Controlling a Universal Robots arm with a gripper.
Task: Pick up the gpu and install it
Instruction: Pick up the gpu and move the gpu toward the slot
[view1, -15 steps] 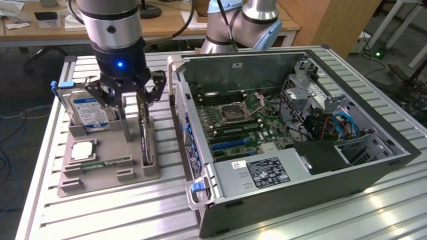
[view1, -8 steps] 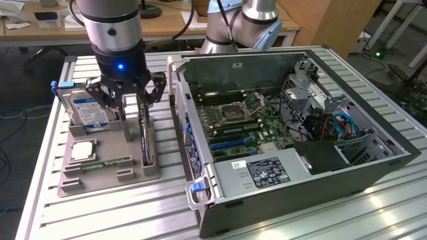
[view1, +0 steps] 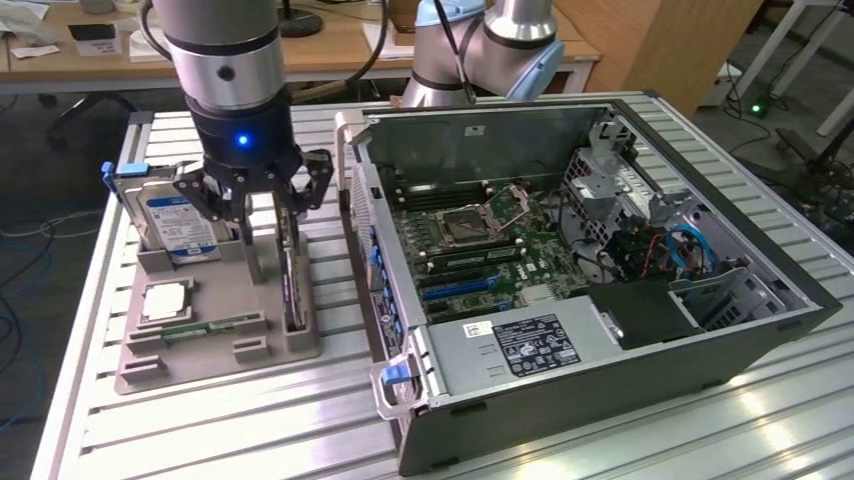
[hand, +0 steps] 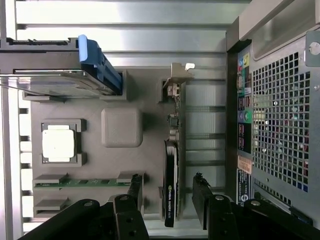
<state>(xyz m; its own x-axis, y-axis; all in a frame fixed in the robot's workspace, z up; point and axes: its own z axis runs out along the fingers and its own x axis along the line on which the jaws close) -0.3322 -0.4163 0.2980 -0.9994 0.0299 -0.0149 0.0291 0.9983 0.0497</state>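
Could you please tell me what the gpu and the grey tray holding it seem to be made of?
The gpu: dark, slightly glossy edge with a printed logo, likely a plastic shroud. Its end bracket looks like bare silvery sheet metal, bent and shiny. The grey tray: uniform matte grey with blocky pockets, probably plastic, possibly 3D-printed.

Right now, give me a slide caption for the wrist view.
Open claw lined up over the gpu standing on edge in its gray tray, beside the computer case.
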